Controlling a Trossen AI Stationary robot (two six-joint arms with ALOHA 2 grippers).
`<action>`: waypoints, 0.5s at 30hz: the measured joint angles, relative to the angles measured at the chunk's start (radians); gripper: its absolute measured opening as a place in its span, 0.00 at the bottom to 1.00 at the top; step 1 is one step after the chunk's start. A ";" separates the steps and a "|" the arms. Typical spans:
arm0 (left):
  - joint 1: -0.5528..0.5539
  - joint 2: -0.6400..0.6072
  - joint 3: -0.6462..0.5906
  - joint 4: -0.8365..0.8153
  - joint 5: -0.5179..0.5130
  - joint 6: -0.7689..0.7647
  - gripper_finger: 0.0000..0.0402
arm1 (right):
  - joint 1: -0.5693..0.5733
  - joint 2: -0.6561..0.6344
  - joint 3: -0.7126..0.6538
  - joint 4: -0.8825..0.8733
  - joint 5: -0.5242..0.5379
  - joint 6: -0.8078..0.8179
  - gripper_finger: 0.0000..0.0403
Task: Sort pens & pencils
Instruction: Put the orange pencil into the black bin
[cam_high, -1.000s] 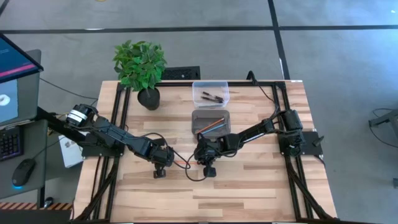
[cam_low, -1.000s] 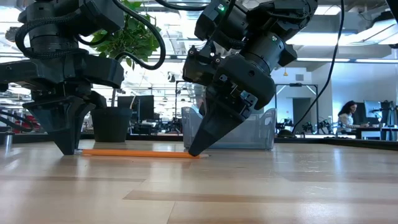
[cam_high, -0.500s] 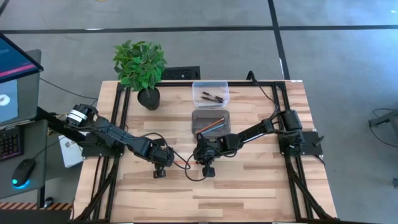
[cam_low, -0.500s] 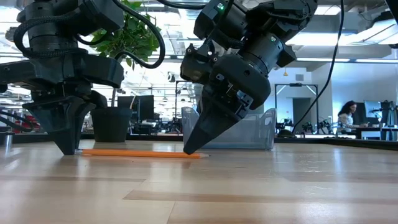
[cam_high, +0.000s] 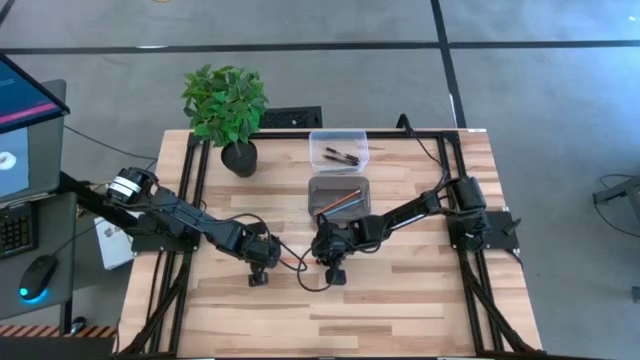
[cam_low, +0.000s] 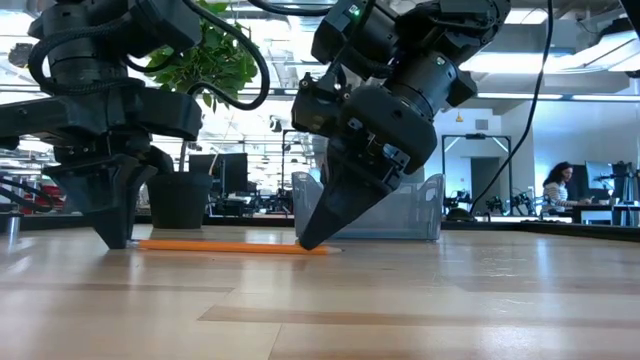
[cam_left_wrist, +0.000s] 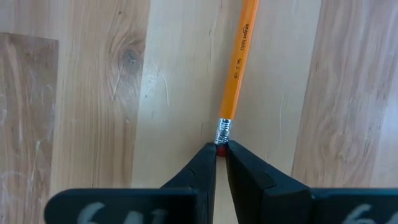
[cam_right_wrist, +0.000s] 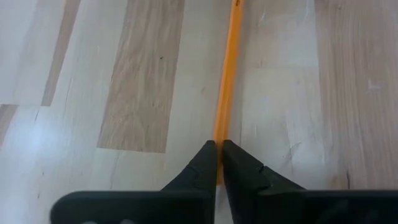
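Observation:
One orange pencil (cam_high: 293, 264) lies flat on the table between my two grippers; in the low view the orange pencil (cam_low: 220, 246) runs level along the wood. My left gripper (cam_left_wrist: 220, 149) is shut at its eraser end. My right gripper (cam_right_wrist: 218, 154) is shut on it near the other end. Two black pens (cam_high: 341, 155) lie in the clear box (cam_high: 338, 136). An orange and a light blue pencil (cam_high: 342, 200) lie in the grey tray (cam_high: 318, 184). A third pen does not show. My left gripper pinches the pencil's eraser end (cam_left_wrist: 222, 138) between its two fingertips, coming from above and pointing down. The pencil runs straight on from the fingers and lies on the table. My right gripper pinches the pencil's shaft (cam_right_wrist: 221, 134) a little in from its free end (cam_low: 332, 249), between the two fingertips (cam_low: 306, 243), slanting down from above. The pencil stays flat on the table.
A potted plant (cam_high: 226, 108) stands at the far left of the table. The clear box and the grey tray sit in line at the far middle. Black rails (cam_high: 452, 200) run along both sides. Bare wood (cam_high: 400, 310) lies toward the near edge.
The pencil has slid a little along the table toward the right edge, staying flat. My left gripper has moved the same way with it. Both grippers have stayed down at the table.

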 joint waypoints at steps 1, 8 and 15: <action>0.000 0.000 0.000 0.002 0.000 0.001 0.06 | 0.000 0.000 0.000 -0.002 0.000 0.001 0.12; 0.001 0.002 0.000 0.028 -0.009 0.061 0.06 | -0.002 0.002 -0.001 -0.004 0.001 0.001 0.16; 0.001 0.002 0.000 0.033 -0.010 0.214 0.06 | -0.002 0.002 -0.001 -0.007 0.001 0.004 0.10</action>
